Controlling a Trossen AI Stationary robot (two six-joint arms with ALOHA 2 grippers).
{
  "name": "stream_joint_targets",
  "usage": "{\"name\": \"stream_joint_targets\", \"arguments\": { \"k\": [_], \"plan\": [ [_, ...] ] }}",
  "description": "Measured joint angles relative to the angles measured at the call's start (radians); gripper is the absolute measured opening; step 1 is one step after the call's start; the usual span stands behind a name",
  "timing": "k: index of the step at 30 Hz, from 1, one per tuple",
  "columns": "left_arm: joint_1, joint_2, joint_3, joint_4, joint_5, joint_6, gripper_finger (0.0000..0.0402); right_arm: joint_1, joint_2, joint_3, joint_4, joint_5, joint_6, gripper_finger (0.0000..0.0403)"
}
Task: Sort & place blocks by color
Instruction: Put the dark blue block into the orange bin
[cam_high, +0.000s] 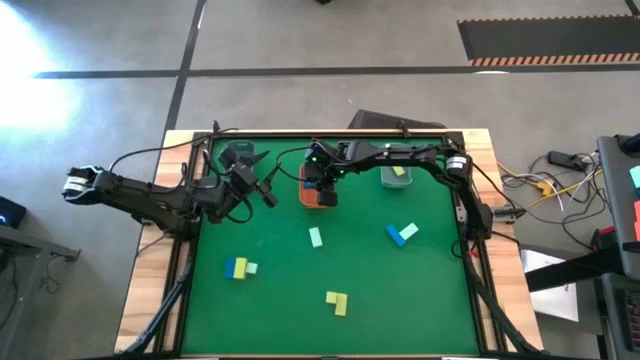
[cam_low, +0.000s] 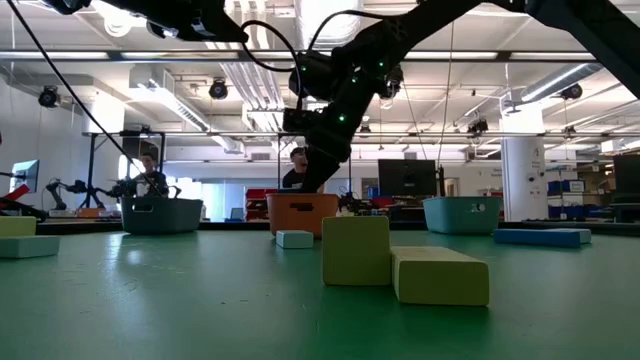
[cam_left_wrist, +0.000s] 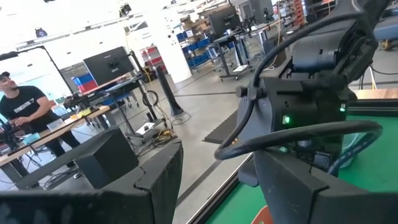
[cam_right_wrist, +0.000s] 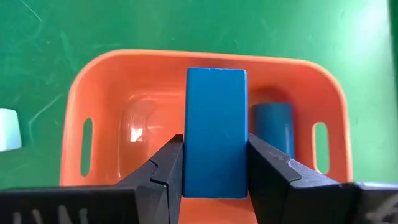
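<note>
Blocks lay scattered over the green table (cam_high: 420, 300), and one dark blue block (cam_right_wrist: 216, 132) sat pinched between the fingers (cam_right_wrist: 163, 169) of my right gripper (cam_right_wrist: 214, 168). I held it upright directly above the orange tray (cam_right_wrist: 112, 87), which stood near the table's far edge, around the middle. Inside that tray, a second dark blue block (cam_right_wrist: 272, 127) rested on the floor, just beside the one I gripped.

My left gripper (cam_high: 268, 192) hovered left of the orange tray, near the grey tray (cam_high: 238, 155) at the far left of the table; its fingers (cam_left_wrist: 152, 180) stood spread apart with nothing between them.

Another grey tray (cam_high: 397, 176) stood to the right of the orange one, with a yellow block (cam_high: 398, 171) inside it.

On the open table, a single mint-green block (cam_high: 316, 237) lay below the orange tray in the overhead view. To its right, a blue block (cam_high: 397, 236) touched a mint-green block (cam_high: 409, 231). Toward the left, a cluster of blue (cam_high: 229, 267), yellow (cam_high: 240, 267) and mint-green (cam_high: 251, 268) blocks sat pressed together. Near the front edge, two yellow blocks (cam_high: 337, 301) touched, forming an L shape; from table height one (cam_low: 356, 250) stood taller than the other (cam_low: 440, 275).

Beyond the table, a person (cam_left_wrist: 25, 112) showed at a bench in the room.
</note>
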Motion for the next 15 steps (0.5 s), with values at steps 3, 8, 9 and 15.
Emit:
{"name": "stream_joint_targets", "arguments": {
  "k": [3, 8, 9, 15],
  "plan": [
    [0.0, 0.001, 0.0, 0.0, 0.0, 0.0, 0.0182, -0.001, 0.014, -0.001, 0.001, 0.011, -0.002, 0.0119],
    [0.0, 0.004, 0.0, -0.001, 0.0, 0.0, 0.0182, -0.002, 0.044, -0.001, 0.003, 0.056, -0.026, 0.012],
    [0.0, 0.004, -0.001, -0.001, 0.0, 0.0, 0.0182, -0.002, 0.049, -0.001, 0.007, 0.057, -0.026, 0.0127],
    [0.0, 0.004, -0.001, 0.0, 0.0, 0.001, 0.0182, -0.002, 0.05, -0.001, 0.009, 0.06, -0.024, 0.0207]
  ]
}}
